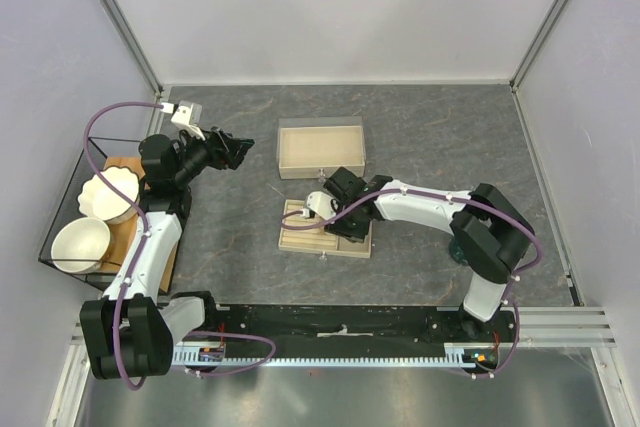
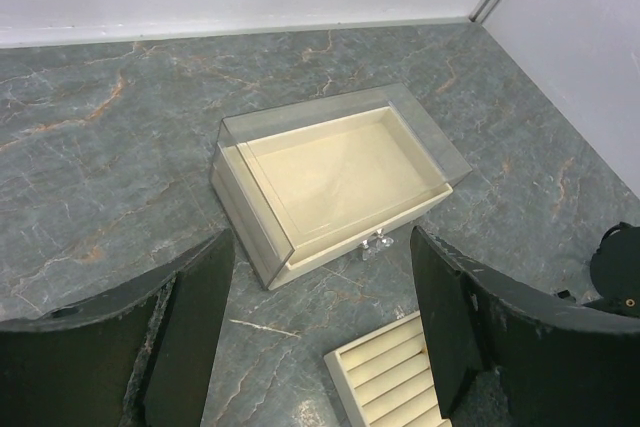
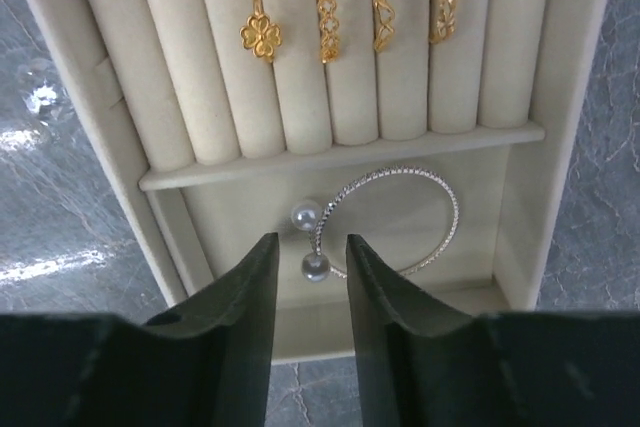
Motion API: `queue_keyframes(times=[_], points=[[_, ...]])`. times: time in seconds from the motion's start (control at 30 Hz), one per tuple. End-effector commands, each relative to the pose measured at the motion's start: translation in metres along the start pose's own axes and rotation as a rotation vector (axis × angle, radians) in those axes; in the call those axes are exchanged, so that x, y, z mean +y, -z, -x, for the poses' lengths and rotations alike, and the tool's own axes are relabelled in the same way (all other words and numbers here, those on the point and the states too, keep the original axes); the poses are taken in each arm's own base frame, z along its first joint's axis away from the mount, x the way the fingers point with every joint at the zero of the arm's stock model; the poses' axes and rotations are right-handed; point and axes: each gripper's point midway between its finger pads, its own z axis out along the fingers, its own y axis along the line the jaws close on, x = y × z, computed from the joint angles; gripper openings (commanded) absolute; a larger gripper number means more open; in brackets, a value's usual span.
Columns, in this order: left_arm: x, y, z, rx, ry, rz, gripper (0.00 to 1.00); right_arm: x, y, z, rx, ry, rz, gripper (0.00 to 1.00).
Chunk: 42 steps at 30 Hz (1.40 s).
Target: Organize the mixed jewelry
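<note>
**Almost done, I think**

My R gripper (image 3: 310,247) hangs just above the tray (image 3: 575,97). Its jaws are a bit apart & there's nothing in them. Right under it lies the silver bracelet (image 3: 400,171) w/ its 2 pearls (image 3: 304,215), flat in the low part of the tray. No finger touches it. Four gold rings (image 3: 327,19) sit in the soft slots up top, one per slot, side by side. So all the jewelry I can see is in the tray, each kind in its own spot.

My L gripper (image 2: 322,247) is wide open & empty too. It's up over the table (image 1: 450,137), looking down at the clear box (image 2: 330,177) behind the tray. The box looks empty inside.

What's left? Not much, I guess. I see no loose bits on the table, but my arms hide some spots, so I can't be sure. Maybe the tray goes in the box next, but that's only a guess.
</note>
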Motion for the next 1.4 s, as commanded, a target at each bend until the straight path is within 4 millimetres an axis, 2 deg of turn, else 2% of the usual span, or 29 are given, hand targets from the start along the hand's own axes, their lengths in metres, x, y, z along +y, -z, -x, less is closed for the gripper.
queue_keyframes(times=[0.0,0.13,0.3,0.47,0.67,1.1,1.37], points=[[-0.002,0.000,0.016,-0.038,-0.018,0.000,0.78,-0.011,0.033,0.026,-0.073,0.021,-0.063,0.43],[0.000,-0.001,0.017,-0.036,-0.022,0.002,0.79,-0.017,0.062,0.042,-0.119,0.030,-0.097,0.48],[0.001,-0.002,0.015,-0.031,-0.022,0.005,0.79,-0.001,0.081,0.048,-0.155,0.052,-0.033,0.54],[0.003,-0.003,0.015,-0.029,-0.021,0.014,0.79,0.022,0.075,0.041,-0.148,0.073,0.034,0.57],[0.004,-0.003,0.015,-0.028,-0.025,0.019,0.79,0.048,0.059,0.036,-0.125,0.112,0.083,0.57],[0.007,-0.005,0.011,-0.019,-0.024,0.023,0.79,0.056,0.021,0.030,-0.066,0.132,0.115,0.58],[0.008,-0.004,0.013,-0.026,-0.028,0.029,0.79,0.049,0.003,0.026,-0.042,0.141,0.082,0.56]])
